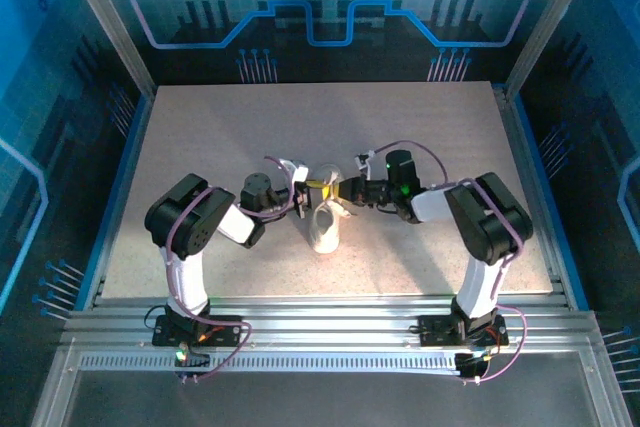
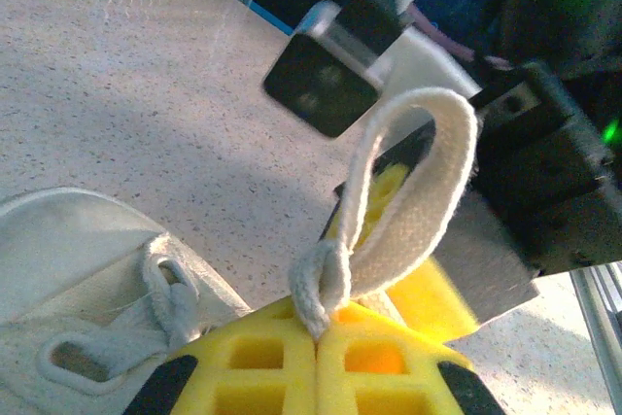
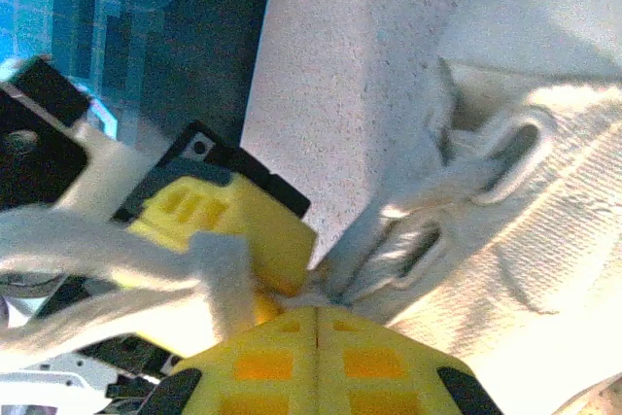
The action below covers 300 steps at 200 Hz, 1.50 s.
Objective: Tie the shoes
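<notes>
The white shoe (image 1: 325, 227) lies mid-table between my two arms, toe toward the far edge. My left gripper (image 2: 319, 329) is shut, its yellow fingers pinching the base of a white lace loop (image 2: 418, 182) that arches up and to the right; in the top view it (image 1: 306, 197) sits at the shoe's upper left. My right gripper (image 3: 319, 310) is shut, with a lace strand (image 3: 303, 291) caught at its tips beside the eyelets of the shoe (image 3: 525, 211). It (image 1: 343, 193) faces the left gripper across the shoe's laces. More lace (image 3: 117, 259) drapes over the left gripper's yellow finger (image 3: 219, 221).
The speckled table (image 1: 200, 137) has free room on every side of the shoe. Metal frame posts and blue panels enclose it. An aluminium rail (image 1: 320, 322) with both arm bases runs along the near edge. The right arm's black body (image 2: 544, 162) looms close behind the loop.
</notes>
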Each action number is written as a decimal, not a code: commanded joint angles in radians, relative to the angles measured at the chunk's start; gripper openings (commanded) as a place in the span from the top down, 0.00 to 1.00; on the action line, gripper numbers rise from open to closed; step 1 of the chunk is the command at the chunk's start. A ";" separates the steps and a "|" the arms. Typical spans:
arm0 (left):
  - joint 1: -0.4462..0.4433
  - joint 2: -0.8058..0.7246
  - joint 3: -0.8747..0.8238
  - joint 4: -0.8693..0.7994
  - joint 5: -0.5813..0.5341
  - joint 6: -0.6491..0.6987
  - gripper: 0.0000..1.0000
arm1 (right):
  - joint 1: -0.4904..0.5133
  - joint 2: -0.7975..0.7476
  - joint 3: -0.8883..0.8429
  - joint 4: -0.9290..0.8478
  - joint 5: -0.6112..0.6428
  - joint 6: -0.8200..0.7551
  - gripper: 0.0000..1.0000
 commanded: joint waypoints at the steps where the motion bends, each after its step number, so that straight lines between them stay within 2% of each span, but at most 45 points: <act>1: 0.011 0.017 -0.019 0.057 0.033 -0.023 1.00 | -0.011 -0.115 0.007 -0.226 0.088 -0.212 1.00; 27: 0.010 0.024 -0.020 0.067 0.034 -0.025 1.00 | -0.018 -0.159 0.024 -0.337 0.124 -0.295 1.00; 102: 0.010 0.034 -0.029 0.071 0.036 -0.023 1.00 | -0.020 -0.174 0.040 -0.407 0.148 -0.333 1.00; 117: 0.010 0.039 -0.026 0.072 0.037 -0.020 1.00 | -0.019 -0.163 0.041 -0.402 0.150 -0.321 0.91; 146: 0.010 0.046 -0.022 0.073 0.037 -0.015 1.00 | -0.029 -0.133 0.060 -0.392 0.134 -0.290 0.79; 172: 0.010 0.052 -0.017 0.075 0.038 -0.013 1.00 | -0.039 -0.097 0.084 -0.362 0.107 -0.247 0.74; 241: 0.008 0.066 -0.003 0.075 0.043 -0.008 1.00 | -0.031 -0.028 0.118 -0.298 0.047 -0.150 0.64; 300: 0.004 0.071 0.001 0.075 0.047 -0.005 1.00 | -0.002 0.025 0.123 -0.248 0.032 -0.085 0.61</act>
